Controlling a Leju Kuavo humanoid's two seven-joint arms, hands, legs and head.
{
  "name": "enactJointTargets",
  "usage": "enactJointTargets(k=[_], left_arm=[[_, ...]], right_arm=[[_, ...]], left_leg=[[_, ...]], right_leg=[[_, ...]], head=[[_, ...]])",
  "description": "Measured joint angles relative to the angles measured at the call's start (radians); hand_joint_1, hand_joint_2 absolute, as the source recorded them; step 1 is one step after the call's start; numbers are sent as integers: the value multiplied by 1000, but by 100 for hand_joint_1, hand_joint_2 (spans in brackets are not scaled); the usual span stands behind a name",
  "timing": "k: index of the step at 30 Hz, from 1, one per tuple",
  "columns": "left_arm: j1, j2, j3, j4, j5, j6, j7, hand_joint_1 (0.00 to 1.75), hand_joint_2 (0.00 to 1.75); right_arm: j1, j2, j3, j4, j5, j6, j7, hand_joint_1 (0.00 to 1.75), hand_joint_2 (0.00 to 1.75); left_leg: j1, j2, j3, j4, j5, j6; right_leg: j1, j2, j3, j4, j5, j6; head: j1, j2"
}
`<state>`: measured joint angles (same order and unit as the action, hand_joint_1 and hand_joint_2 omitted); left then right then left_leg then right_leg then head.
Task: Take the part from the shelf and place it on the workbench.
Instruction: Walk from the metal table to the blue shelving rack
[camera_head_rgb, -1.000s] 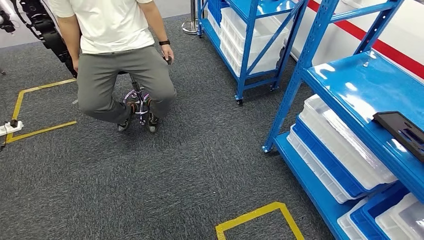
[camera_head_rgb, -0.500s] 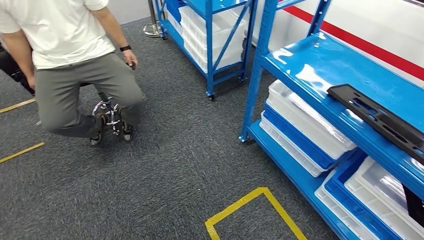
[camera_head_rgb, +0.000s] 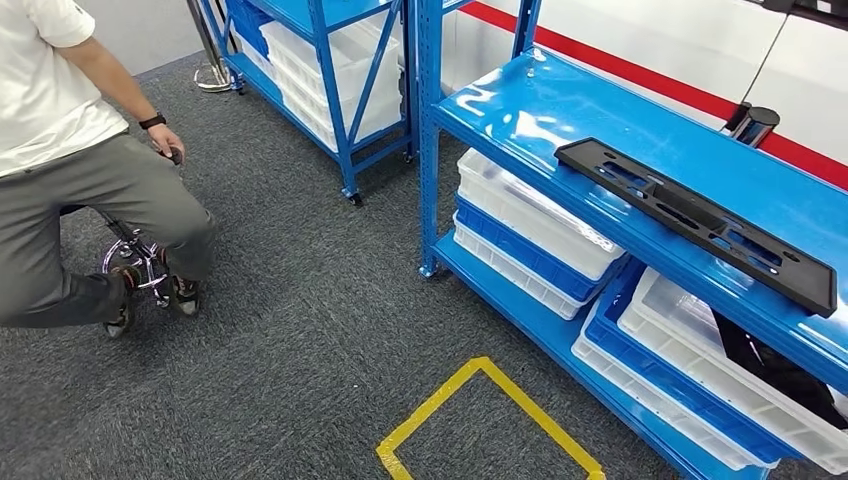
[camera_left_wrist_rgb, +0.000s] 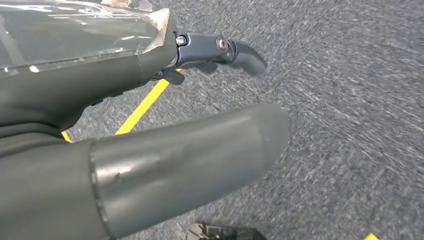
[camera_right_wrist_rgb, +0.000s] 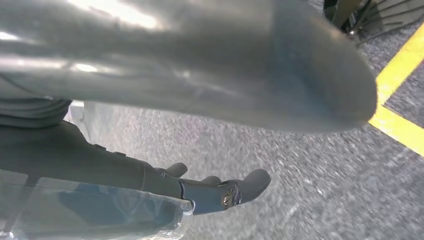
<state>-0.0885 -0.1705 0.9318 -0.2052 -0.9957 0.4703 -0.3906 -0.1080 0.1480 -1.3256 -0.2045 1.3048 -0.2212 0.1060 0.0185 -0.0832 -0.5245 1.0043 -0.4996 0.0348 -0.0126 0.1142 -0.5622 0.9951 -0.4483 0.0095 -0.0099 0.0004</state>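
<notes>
part (camera_head_rgb: 694, 222): long black slotted plate lying flat along the front edge of the blue shelf (camera_head_rgb: 560, 110), likely stiff and light, so grip it mid-length; left hand (camera_left_wrist_rgb: 150, 125) and right hand (camera_right_wrist_rgb: 165, 115) released, holding nothing.

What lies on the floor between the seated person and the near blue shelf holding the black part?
In the head view, bare grey carpet separates the person from the shelf with the black part.
</notes>
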Motion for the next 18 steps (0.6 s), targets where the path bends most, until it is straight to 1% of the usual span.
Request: enactJointTargets(k=[1,2,3,4,5,6,7,8,9,10,11,12,13,14,15,16,17,18], left_arm=[[0,-1,0,0,0,0,0,0,0],[-1,-2,0,0,1,0,0,0,0],[-2,-3,0,0,1,0,0,0,0],[-1,-5,0,0,1,0,0,0,0],[-1,-7,0,0,1,0,0,0,0],[0,-8,0,0,0,-1,0,0,0],[1,-9,0,0,0,-1,0,0,0],[2,-10,0,0,0,-1,0,0,0],[2,-10,0,0,1,-1,0,0,0],[2,-11,0,0,1,-1,0,0,0],[1,-12,0,0,1,-2,0,0,0],[1,-13,0,0,1,-3,0,0,0],[1,-13,0,0,1,-4,-1,0,0],[0,-13,0,0,1,-4,-1,0,0],[-1,-13,0,0,1,-5,-2,0,0],[-2,-13,0,0,1,-5,-3,0,0],[-4,-13,0,0,1,-6,-3,0,0],[-5,-13,0,0,1,-7,-4,0,0]], right_arm=[[1,0,0,0,0,0,0,0,0],[1,-1,0,0,0,0,0,0,0],[1,-2,0,0,0,0,0,0,0],[0,-3,0,0,-1,-1,0,0,0],[-1,-3,0,0,-1,-1,-1,0,0],[-2,-4,0,0,-1,-1,-1,0,0],[-1,-4,0,0,-1,-1,-2,0,0],[0,-5,0,0,-1,-1,-2,0,0],[2,-6,0,0,-1,-1,-2,0,0],[3,-7,0,0,-1,-1,-3,0,0],[4,-9,0,0,-1,0,-4,0,0],[3,-10,0,0,-1,0,-6,0,0],[1,-11,0,0,-1,0,-8,0,0],[-1,-11,0,0,-1,1,-9,0,0],[-1,-11,0,0,-1,1,-10,0,0],[-1,-12,0,0,-1,1,-10,0,0],[0,-12,0,0,-1,1,-11,0,0],[0,-13,0,0,-1,1,-11,0,0]], left_leg=[[-2,14,1,-6,5,2],[-2,27,3,-15,12,6],[-1,40,5,-26,20,12],[0,55,7,-37,28,16],[0,70,7,-42,32,19],[-2,85,6,-44,33,22],[-3,102,4,-44,34,22],[-4,118,3,-44,34,21],[-4,132,2,-44,34,20],[-4,146,3,-43,33,17],[-3,157,4,-41,31,14],[-4,168,5,-37,28,7],[-6,178,6,-33,23,0],[-8,187,9,-29,19,-8],[-10,196,12,-28,15,-15],[-9,206,16,-28,13,-20],[-5,204,18,-26,10,-27],[-1,187,16,-15,-3,-33]], right_leg=[[1,11,-6,-3,4,7],[2,9,-13,1,4,12],[5,-7,-26,17,-4,13],[9,-31,-47,52,-23,10],[8,-61,-76,109,-52,4],[7,-83,-110,178,-83,1],[5,-94,-140,242,-108,2],[3,-99,-154,280,-120,7],[0,-104,-147,279,-117,17],[-4,-111,-117,235,-100,28],[-8,-129,-69,160,-76,38],[-9,-157,-25,84,-56,42],[-8,-178,9,27,-41,40],[-6,-192,26,-5,-34,34],[-2,-193,27,-13,-33,25],[0,-180,25,-13,-32,17],[-5,-169,25,-13,-30,10],[-9,-158,26,-14,-27,3]], head=[[-1,0],[0,0],[2,0],[5,0],[9,0],[11,0],[13,0],[13,0],[14,0],[14,0],[14,0],[16,0],[16,0],[15,0],[14,0],[12,0],[10,0],[9,0]])
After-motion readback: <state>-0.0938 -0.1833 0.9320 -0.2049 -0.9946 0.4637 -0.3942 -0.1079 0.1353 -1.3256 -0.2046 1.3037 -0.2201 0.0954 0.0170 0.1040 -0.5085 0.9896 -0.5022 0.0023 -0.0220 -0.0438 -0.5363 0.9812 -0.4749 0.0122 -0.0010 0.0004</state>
